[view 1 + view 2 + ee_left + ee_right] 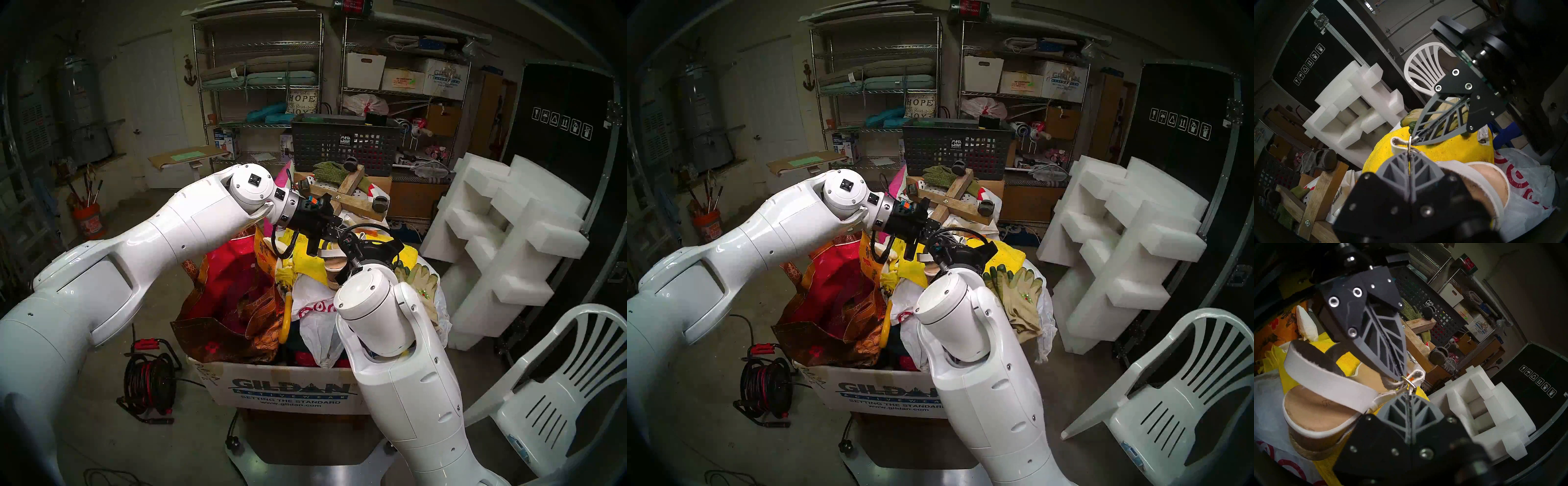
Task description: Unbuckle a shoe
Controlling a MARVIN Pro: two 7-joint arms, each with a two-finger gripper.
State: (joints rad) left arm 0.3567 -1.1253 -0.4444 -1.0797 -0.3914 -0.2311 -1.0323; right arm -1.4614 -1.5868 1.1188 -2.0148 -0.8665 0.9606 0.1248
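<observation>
The shoe (1322,412) is a wedge sandal with a wide white strap (1330,378), a cream insole and a brown jute-trimmed wedge. It lies on a yellow towel (1449,152) on top of a full box and shows partly in the head view (334,263). Its thin white ankle strap (1395,144) loops to a small metal buckle (1408,381). My left gripper (1409,153) is shut on the buckle from above (1401,376). My right gripper (1409,394) is shut on the thin strap right beside it (1414,138). The two gripper tips almost touch.
The Gildan cardboard box (271,383) is heaped with a red bag (230,288), plastic bags and work gloves (1017,292). A wooden caster dolly (353,197) and a black mesh basket (339,146) stand behind. White foam blocks (509,237) and a plastic chair (559,390) are at the right.
</observation>
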